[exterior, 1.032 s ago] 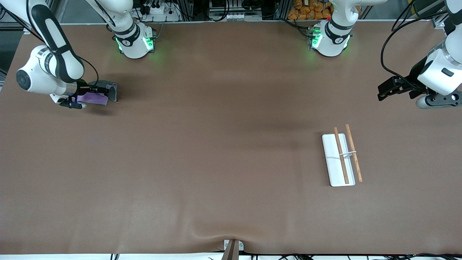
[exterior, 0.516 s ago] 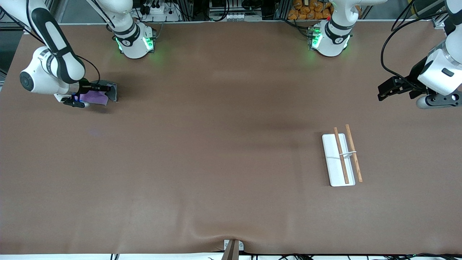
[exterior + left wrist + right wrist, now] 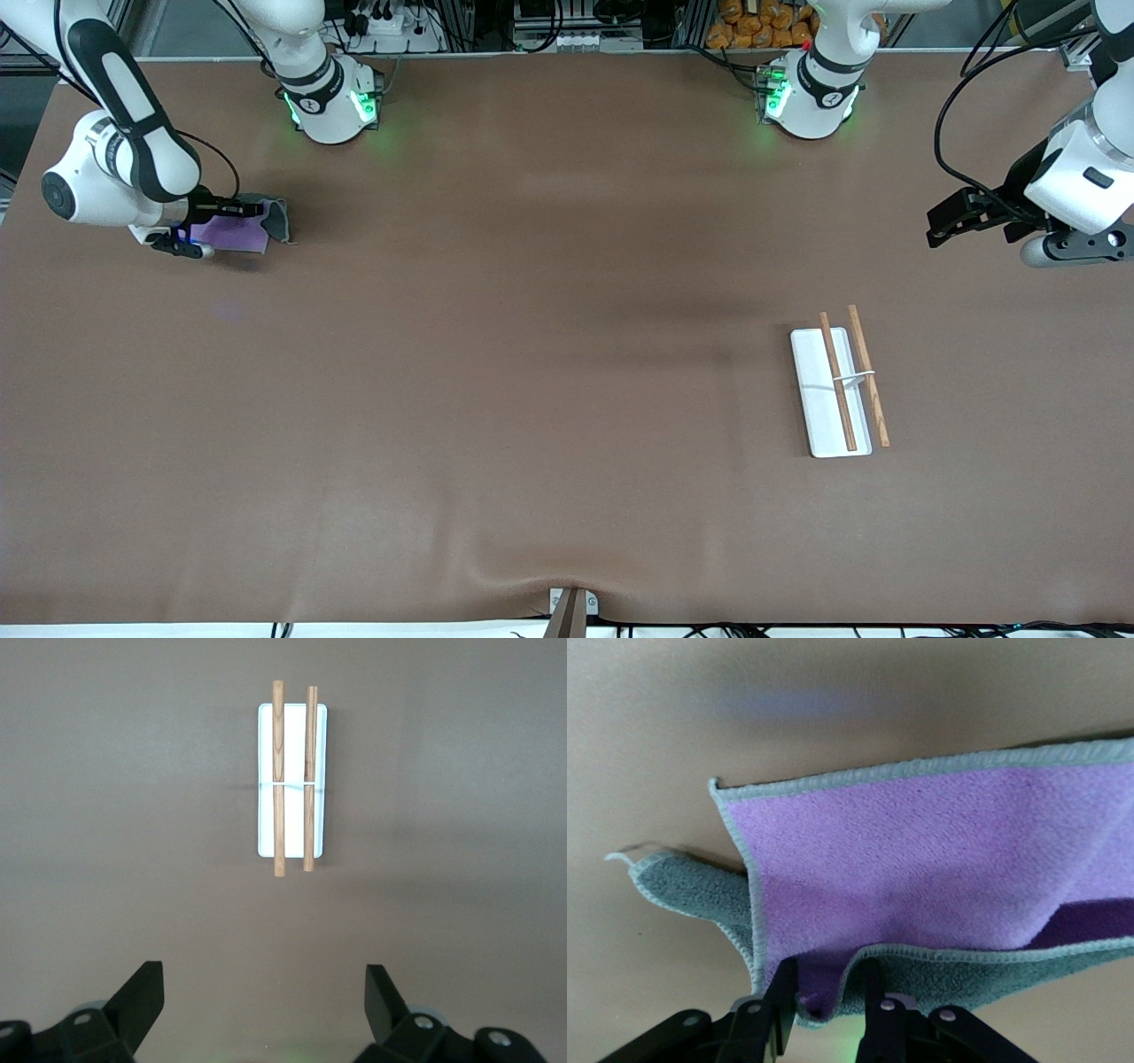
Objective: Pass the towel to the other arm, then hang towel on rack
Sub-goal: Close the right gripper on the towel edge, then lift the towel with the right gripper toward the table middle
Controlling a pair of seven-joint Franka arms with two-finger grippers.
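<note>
**Two arms, one towel about to be pinched at the upper left of the frame**

Lowest of the things in the front view, at lower right of centre, the rack [image 3: 832, 392] lies flat on the brown table [image 3: 532, 399]: a white base with two thin wooden rods [image 3: 837, 381] across it, joined by a slim white bracket. One rod sits over the base, the other along its edge toward the left arm's end. Nothing hangs on it.

Higher, at the right edge of the frame, the left gripper [image 3: 941, 223] waits over bare table, well apart from the rack. Its wrist view shows the two fingers [image 3: 142, 997] spread wide with nothing between them, the rack [image 3: 292, 771] lying ahead.

At upper left, the right gripper [image 3: 252, 211] is closing on the towel [image 3: 237, 234]. In the right wrist view the black fingers [image 3: 780, 1005] stand narrow, about to clamp a folded edge of the towel [image 3: 921, 877]; the purple face spreads out from the jaws, the grey face showing along the hem and at one turned corner.
</note>
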